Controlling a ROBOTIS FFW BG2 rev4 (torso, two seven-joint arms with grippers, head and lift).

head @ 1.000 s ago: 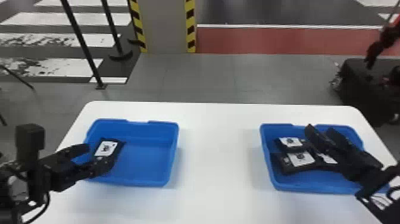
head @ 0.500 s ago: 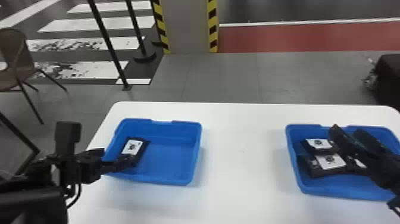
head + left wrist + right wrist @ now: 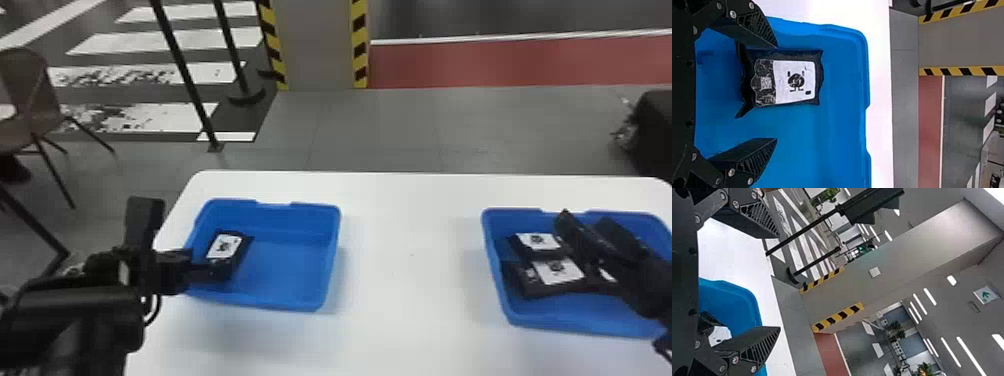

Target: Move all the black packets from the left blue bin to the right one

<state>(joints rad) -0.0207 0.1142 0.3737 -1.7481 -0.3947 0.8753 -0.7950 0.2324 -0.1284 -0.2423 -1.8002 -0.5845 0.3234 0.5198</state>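
Left blue bin point(image 3: 290, 267): one black packet point(image 3: 795, 82) lies on its floor, label up, toward the bin's left side
Left gripper point(image 3: 777, 93): fingers spread, pinching nothing, with the packet between them and nearer the finger on the robot's left
Step in hand: by judgement, picking up this packet, apparently the last to be moved
Centring: shift the gripper slightly to the robot's left, so that both fingers meet the packet's long sides together and do not push it askew
Depth: lower the fingertips near the bin floor before closing; a high pinch may catch only loose film and slip
Grip: close gently and evenly; the soft wrapper will probably crease, so confirm a firm hold on the body of the packet before lifting
Lift: raise straight up until the packet clears the rim, then travel over the white table point(image 3: 410, 250)
Right gripper point(image 3: 779, 282): fingers spread, nothing between them, over the right blue bin point(image 3: 565, 320); withdraw it before the drop to avoid a collision
Packets in right bin: a far packet point(image 3: 537, 241) and a near packet point(image 3: 557, 271) show beside the gripper; release low, on free floor
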